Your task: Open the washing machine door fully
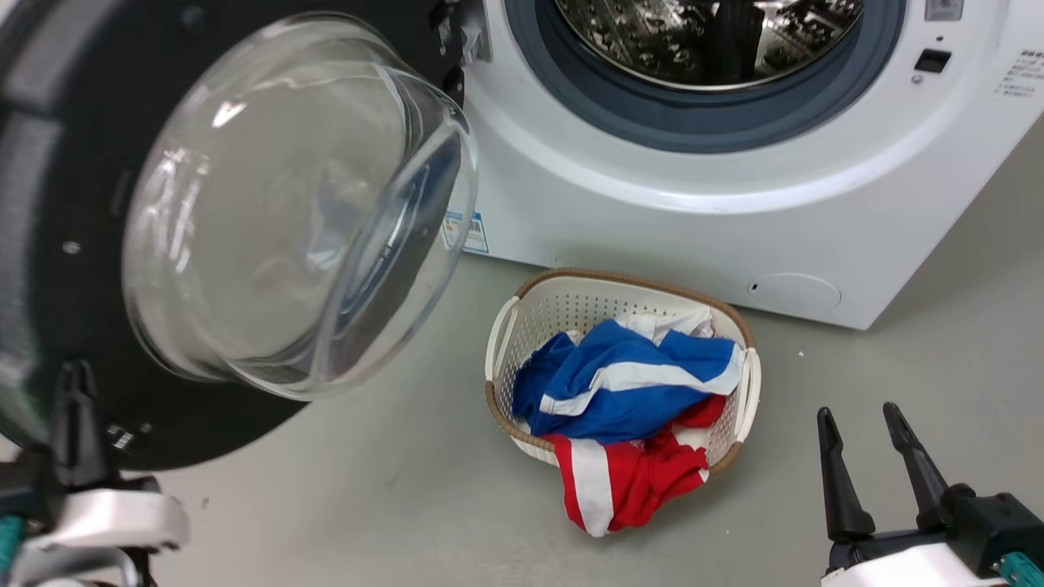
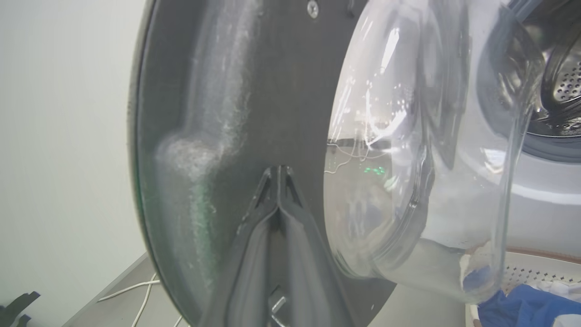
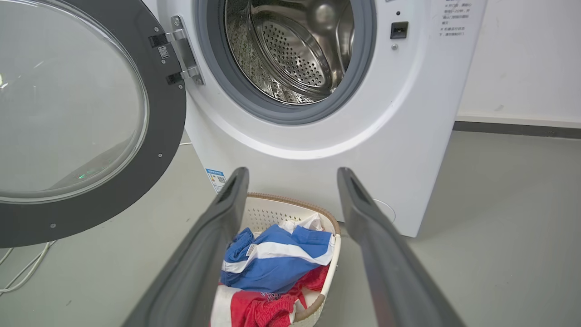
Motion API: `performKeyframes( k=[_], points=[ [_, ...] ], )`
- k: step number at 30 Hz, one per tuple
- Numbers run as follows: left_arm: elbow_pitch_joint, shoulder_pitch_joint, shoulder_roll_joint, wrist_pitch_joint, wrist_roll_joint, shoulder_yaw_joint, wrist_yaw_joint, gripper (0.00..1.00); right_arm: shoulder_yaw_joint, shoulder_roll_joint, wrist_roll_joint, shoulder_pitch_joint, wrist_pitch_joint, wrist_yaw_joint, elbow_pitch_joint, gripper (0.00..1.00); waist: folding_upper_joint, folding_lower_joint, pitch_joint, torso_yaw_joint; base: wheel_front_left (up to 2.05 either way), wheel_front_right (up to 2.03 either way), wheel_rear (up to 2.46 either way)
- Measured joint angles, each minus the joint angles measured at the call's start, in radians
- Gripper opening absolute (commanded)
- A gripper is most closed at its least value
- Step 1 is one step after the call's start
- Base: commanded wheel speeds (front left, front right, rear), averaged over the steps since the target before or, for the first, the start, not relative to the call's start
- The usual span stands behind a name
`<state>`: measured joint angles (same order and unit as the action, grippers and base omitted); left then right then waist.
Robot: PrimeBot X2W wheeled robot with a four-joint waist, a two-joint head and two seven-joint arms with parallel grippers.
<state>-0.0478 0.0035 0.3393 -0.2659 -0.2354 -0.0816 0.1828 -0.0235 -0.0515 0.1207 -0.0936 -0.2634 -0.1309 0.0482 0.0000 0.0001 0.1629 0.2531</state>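
— Where is the washing machine door?

— It is swung out from the washing machine, hanging on its hinge at 9 o'clock of the drum. In the head view it takes up the 9 o'clock side, with its glass bowl bulging toward 3 o'clock. The opening is uncovered, and the grey rubber ring runs all round the steel.

— And the left pincer?

— Narrowed right down: its two fingers meet at the tips with nothing between them. The tips point at the dull black inner face of the door, at 9 o'clock of the bowl in its own wrist view. I cannot tell whether they touch it. In the head view it shows at 7 o'clock, over the door's lower rim.

— The right pincer?

— Wide apart and holding nothing, at 5 o'clock in the head view. It is above the grey floor and well apart from the door.

— What lies on the floor?

— A cream basket with a brown rim, just in front of the machine at 6 o'clock of the drum. Blue clothing lies on top in it, and red clothing spills over its near edge. A small round flap sits low on the machine's front, at 2 o'clock from the basket. White cables trail on the floor under the door.
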Motion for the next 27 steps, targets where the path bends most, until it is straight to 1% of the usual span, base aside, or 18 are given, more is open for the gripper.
performKeyframes(
  k=[5, 14, 17, 21, 27],
  points=[
    [-0.063, -0.067, 0.031, 0.000, -0.040, -0.059, -0.025, 0.00, 0.002, -0.009, -0.010, 0.023, 0.000, 0.000, 0.000, 1.00, 0.0000, 0.0000, 0.035, -0.004, 0.00, 0.00, 0.00],
    [-0.234, -0.192, 0.095, 0.000, -0.088, -0.115, -0.077, 0.00, 0.005, -0.021, -0.023, 0.053, 0.000, 0.000, 0.001, 1.00, 0.0000, 0.0000, 0.091, -0.020, 0.00, 0.00, 0.00],
    [-0.273, -0.218, 0.109, 0.000, -0.095, -0.133, -0.077, 0.00, 0.005, -0.023, -0.025, 0.062, 0.000, 0.000, 0.001, 1.00, 0.0000, 0.0000, 0.107, -0.028, 0.00, 0.00, 0.00],
    [-0.329, -0.258, 0.137, 0.000, -0.110, -0.154, -0.088, 0.00, 0.004, -0.026, -0.025, 0.071, 0.000, 0.000, 0.004, 1.00, 0.0000, 0.0000, 0.124, -0.039, 0.00, 0.00, 0.00],
    [-0.467, -0.337, 0.202, 0.000, -0.130, -0.193, -0.135, 0.00, 0.004, -0.027, -0.027, 0.075, 0.000, 0.000, 0.011, 1.00, 0.0000, 0.0001, 0.137, -0.056, 0.00, 0.00, 0.00]
  ],
)
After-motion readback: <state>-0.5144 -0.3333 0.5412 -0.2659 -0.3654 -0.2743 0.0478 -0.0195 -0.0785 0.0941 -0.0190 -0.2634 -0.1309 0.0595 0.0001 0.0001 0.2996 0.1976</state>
